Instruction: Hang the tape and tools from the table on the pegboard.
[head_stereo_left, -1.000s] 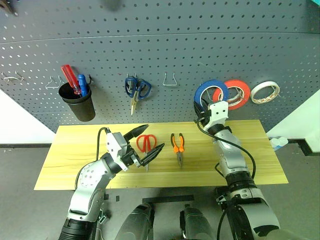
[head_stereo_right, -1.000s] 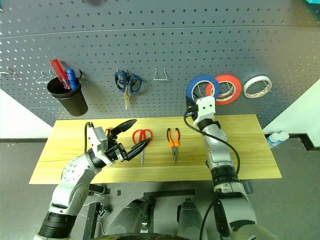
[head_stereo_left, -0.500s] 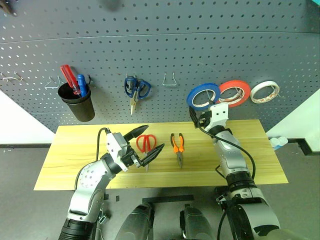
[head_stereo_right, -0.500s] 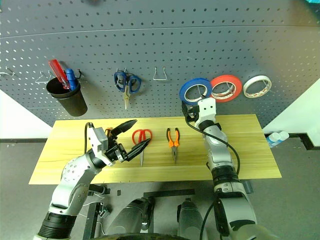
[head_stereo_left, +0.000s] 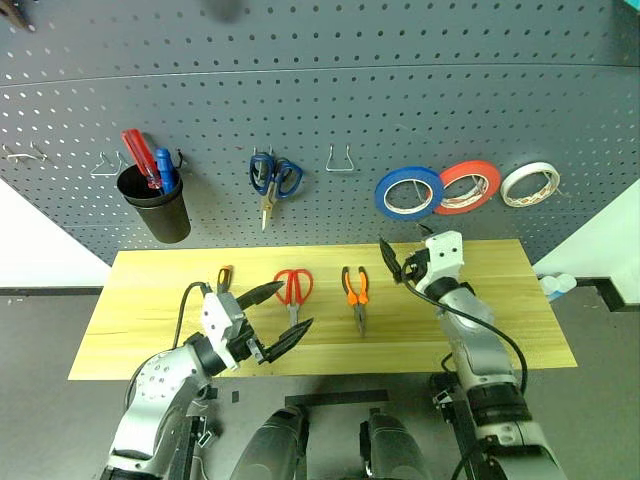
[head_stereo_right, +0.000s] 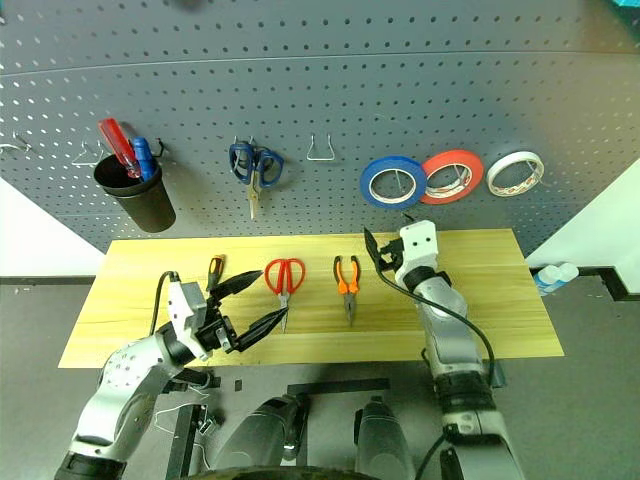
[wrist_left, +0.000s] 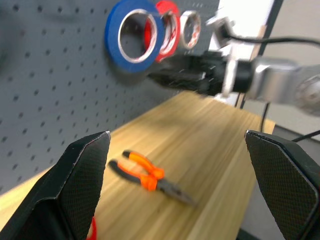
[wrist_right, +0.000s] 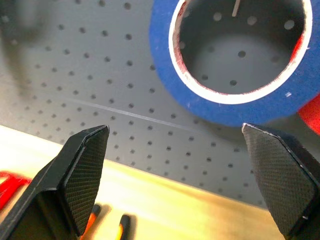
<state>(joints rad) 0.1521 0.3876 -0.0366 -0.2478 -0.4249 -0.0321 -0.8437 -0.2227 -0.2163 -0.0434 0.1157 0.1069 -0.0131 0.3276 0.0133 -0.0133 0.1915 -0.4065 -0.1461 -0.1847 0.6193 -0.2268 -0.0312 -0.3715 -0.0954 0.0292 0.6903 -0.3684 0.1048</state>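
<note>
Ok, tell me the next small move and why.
Probably lower the open left gripper onto the red-handled scissors nearby. The blue tape already hangs on the pegboard, the right gripper is open and empty, and scissors, pliers and screwdriver lie on the table.

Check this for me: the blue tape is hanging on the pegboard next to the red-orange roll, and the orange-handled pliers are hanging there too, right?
Not quite. The blue tape does hang on the pegboard beside the red-orange roll, but the orange-handled pliers are not hung: the left eye view shows them lying flat on the table.
</note>
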